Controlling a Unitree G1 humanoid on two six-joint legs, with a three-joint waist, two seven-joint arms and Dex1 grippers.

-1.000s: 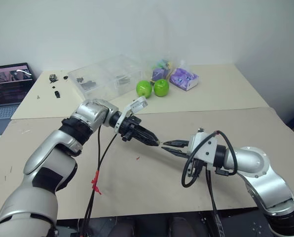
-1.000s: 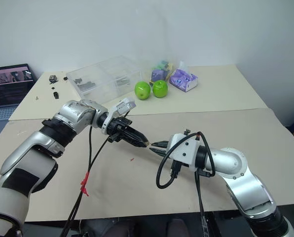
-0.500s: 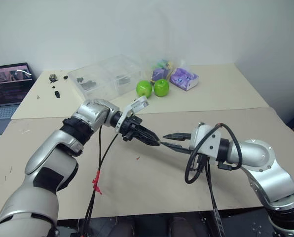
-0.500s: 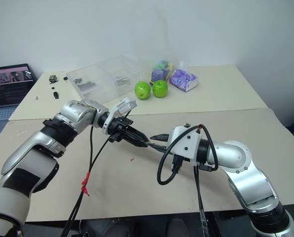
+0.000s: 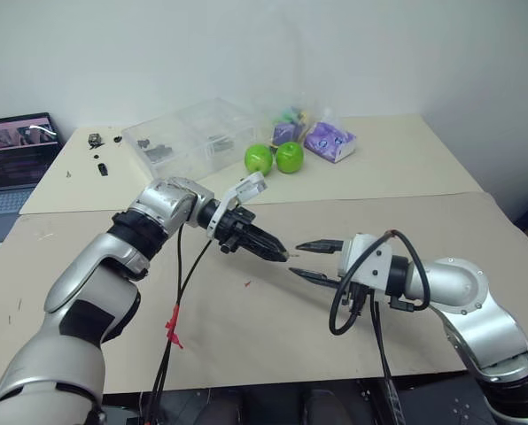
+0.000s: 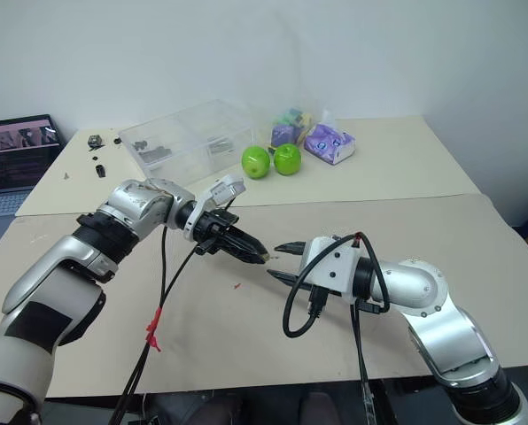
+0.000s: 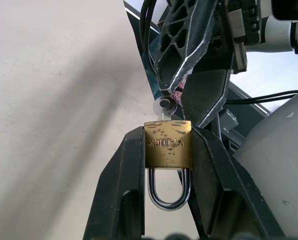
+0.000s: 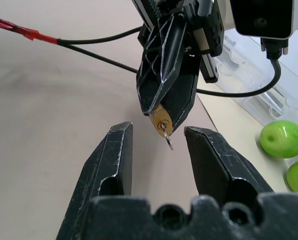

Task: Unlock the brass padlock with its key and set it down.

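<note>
Left gripper (image 5: 282, 255) jaws pinch the padlock (image 7: 167, 143), key (image 8: 167, 140) already in it. Right gripper (image 8: 156, 150) jaws are spread around the key. Shackle's shut, so turning and setting down are left.

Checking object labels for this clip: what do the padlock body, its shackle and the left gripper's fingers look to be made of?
The padlock body looks like brass: golden yellow, dulled and scuffed, with stamped lettering. Its shackle looks like polished steel, silvery and mirror-bright. The left gripper fingers look like matte black plastic, though coated metal is possible.
</note>
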